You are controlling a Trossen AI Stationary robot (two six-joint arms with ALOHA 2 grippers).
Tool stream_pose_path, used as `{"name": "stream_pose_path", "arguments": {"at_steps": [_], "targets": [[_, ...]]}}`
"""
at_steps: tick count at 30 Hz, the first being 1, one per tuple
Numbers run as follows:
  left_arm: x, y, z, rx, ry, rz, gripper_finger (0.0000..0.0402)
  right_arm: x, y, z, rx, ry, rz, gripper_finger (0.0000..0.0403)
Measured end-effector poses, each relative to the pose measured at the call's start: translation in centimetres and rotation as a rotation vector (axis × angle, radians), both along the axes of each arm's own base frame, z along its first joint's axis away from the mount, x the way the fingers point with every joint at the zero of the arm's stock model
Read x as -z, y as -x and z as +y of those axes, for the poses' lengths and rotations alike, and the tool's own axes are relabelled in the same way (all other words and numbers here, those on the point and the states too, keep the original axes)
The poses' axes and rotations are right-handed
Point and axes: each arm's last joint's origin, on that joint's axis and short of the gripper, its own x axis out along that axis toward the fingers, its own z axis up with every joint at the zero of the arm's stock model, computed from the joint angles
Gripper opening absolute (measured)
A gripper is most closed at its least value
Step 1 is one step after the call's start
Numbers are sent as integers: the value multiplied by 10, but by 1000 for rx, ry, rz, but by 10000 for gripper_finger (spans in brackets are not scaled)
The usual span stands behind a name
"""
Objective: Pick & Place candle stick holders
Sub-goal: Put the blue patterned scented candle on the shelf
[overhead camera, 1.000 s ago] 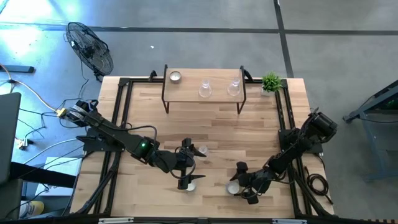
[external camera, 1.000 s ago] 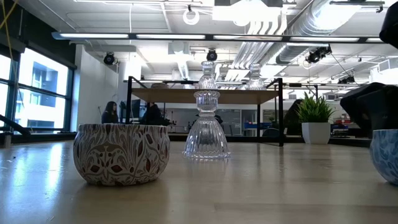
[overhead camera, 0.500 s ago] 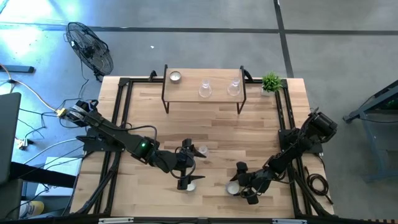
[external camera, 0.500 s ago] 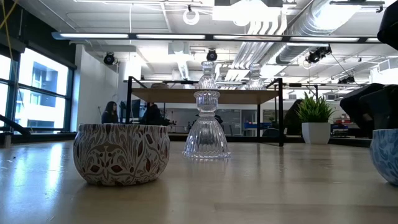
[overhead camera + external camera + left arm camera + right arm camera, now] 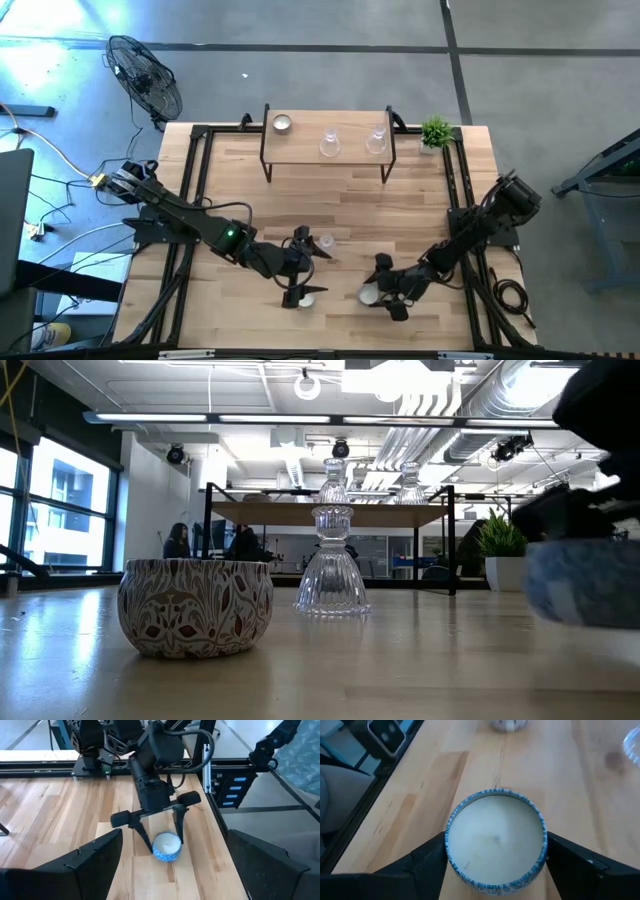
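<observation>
My right gripper is shut on a blue-patterned tealight cup with a white centre, near the table's front edge. The cup also shows in the left wrist view and, blurred, in the low view. My left gripper is open and holds nothing. It stands between a clear glass stemmed holder and a red-patterned tealight cup, both with their bases on the table. The low view shows this cup and this glass holder as well. My right gripper pinches the blue cup's round wall between its two fingers, one on each side, just below the rim. The fingers slant down at it from the table's right. The cup stays upright; I cannot tell whether its base is off the table.
A low wooden shelf stands at the far edge. It carries a tealight cup and two glass holders. A small green plant stands to the shelf's right. Black frame rails run along both table sides.
My right gripper has gone a little toward the table's left and far edges, taking the blue cup along. In the low view the cup has come farther into the picture, sits higher and is blurred.
</observation>
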Motion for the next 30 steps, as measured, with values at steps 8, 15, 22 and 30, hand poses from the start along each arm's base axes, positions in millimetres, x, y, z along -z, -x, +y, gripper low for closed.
{"name": "stream_pose_path", "arguments": {"at_steps": [8,15,22,30], "targets": [[-1,0,0,1,5,-10,355,-33,-9,-11,11,37,-135,282],[2,-1,-1,-9,23,8,355,-84,-28,-1,-30,196,-237,282],[12,-4,-3,8,13,64,355,-124,-43,7,3,341,-174,282],[32,-8,-6,9,19,170,355,-153,-50,11,0,372,-171,282]]}}
